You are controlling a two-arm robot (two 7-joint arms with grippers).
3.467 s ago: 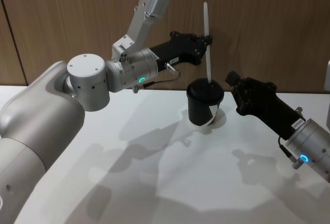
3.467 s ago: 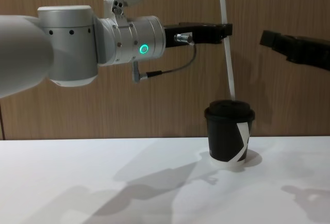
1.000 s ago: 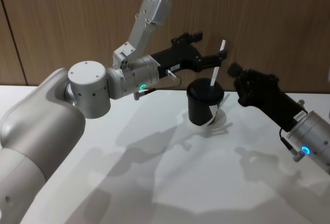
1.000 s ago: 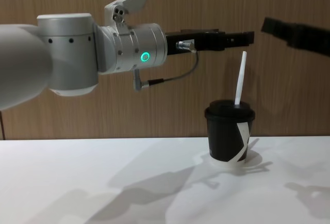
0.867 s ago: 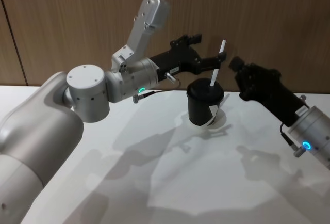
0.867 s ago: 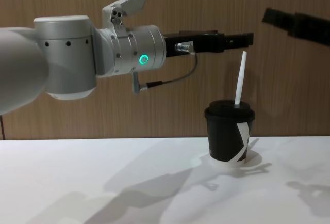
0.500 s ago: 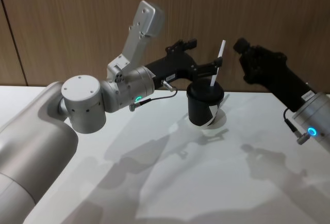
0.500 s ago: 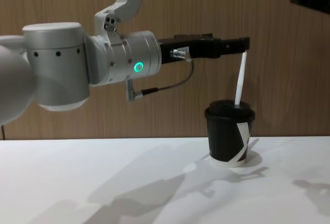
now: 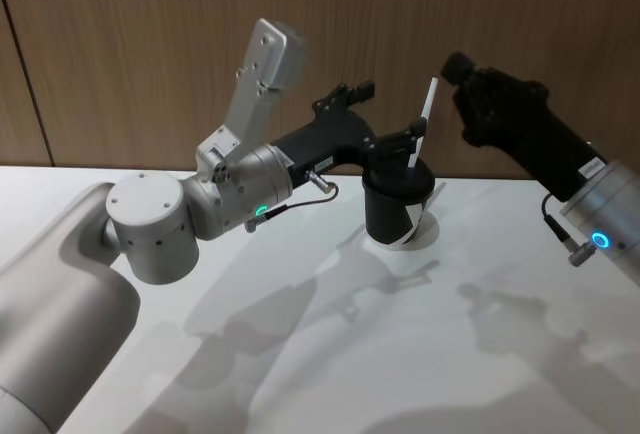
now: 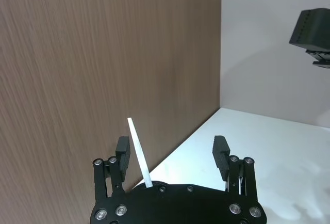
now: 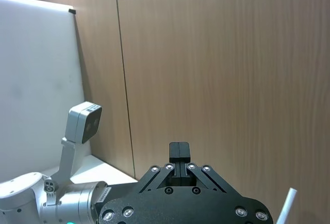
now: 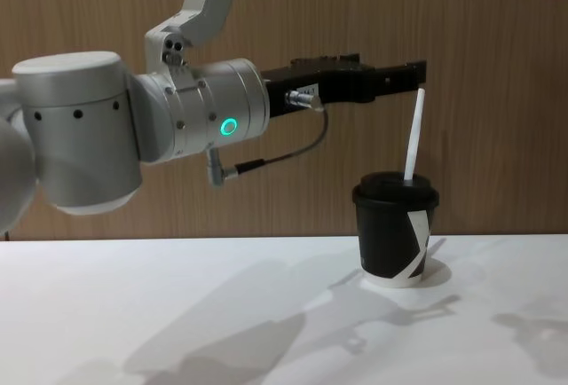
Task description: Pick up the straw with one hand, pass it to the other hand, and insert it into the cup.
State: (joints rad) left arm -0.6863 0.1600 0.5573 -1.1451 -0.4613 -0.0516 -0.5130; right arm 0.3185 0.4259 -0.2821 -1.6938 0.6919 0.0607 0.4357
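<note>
The black cup (image 9: pixel 395 204) (image 12: pixel 390 239) stands upright on the white table. The white straw (image 9: pixel 429 99) (image 12: pixel 413 137) sticks up through its lid, leaning slightly. My left gripper (image 9: pixel 392 109) (image 12: pixel 413 74) (image 10: pixel 170 144) is open at the level of the straw's top. In the left wrist view the straw (image 10: pixel 139 152) rises between the wide-apart fingers, close to one of them, and I cannot tell if it touches. My right gripper (image 9: pixel 458 64) (image 11: pixel 179 149) is shut on nothing, raised above and to the right of the cup.
The white table (image 9: pixel 350 354) stretches bare in front of the cup, crossed by arm shadows. A wood-panelled wall (image 9: pixel 120 44) runs close behind the cup. The left arm's silver forearm (image 12: pixel 186 119) hangs over the table's left half.
The straw, held upright with its lower end at the lid 3.5 s ago, now sits deep in the cup and is released. The left gripper has opened and drawn back a little. The right gripper has risen.
</note>
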